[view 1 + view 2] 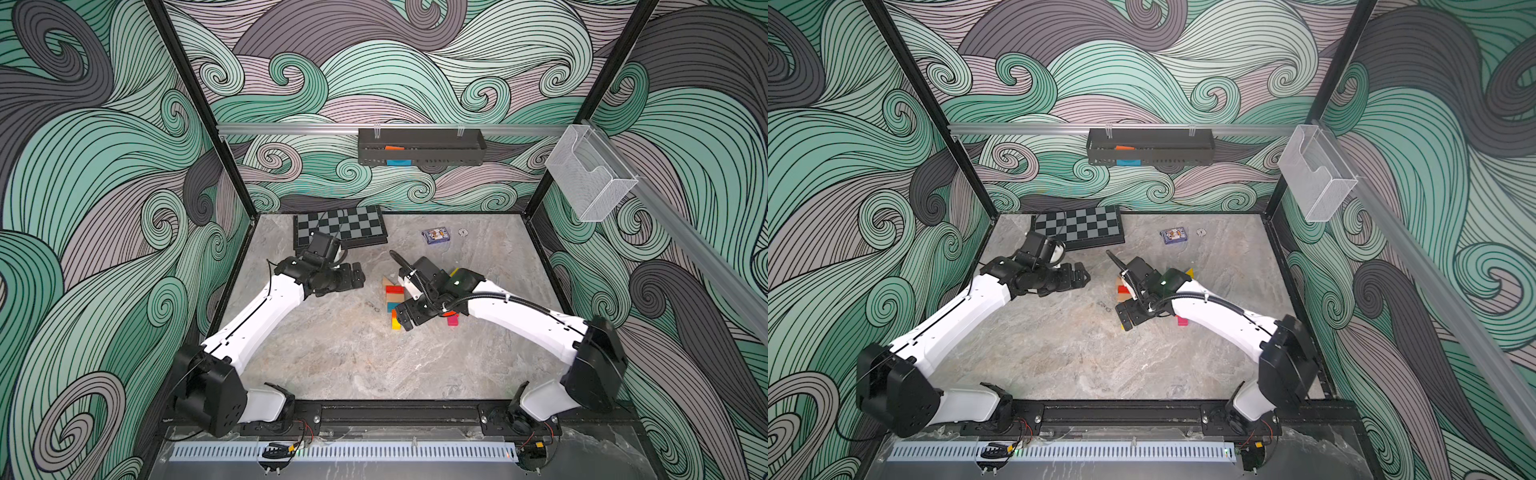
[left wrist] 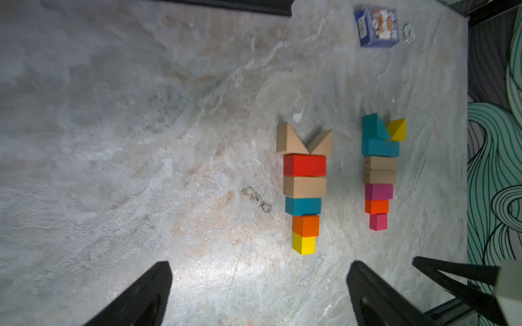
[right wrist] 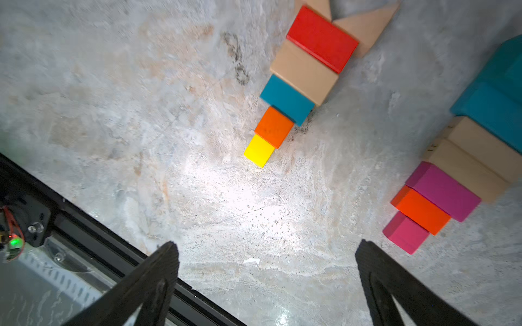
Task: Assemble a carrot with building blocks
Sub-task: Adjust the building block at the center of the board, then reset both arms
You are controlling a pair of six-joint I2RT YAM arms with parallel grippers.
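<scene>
Marbled grey tabletop (image 2: 113, 141) inside a swirl-patterned enclosure. I find the building blocks (image 2: 305, 186) laid flat in two parallel tapered rows, near each other but not touching. One runs from tan wedges (image 2: 288, 141) to a yellow cube (image 2: 303, 244); the other ends in a pink cube (image 2: 378, 221). Both long axes run from the back wall toward the arm bases, narrow ends nearer the bases. The right gripper (image 3: 267, 244), fingers spread and empty, hangs just off the yellow tip. The left gripper (image 2: 258, 265), likewise spread and empty, stands off to the side. I judge that any correction falls to the right arm.
</scene>
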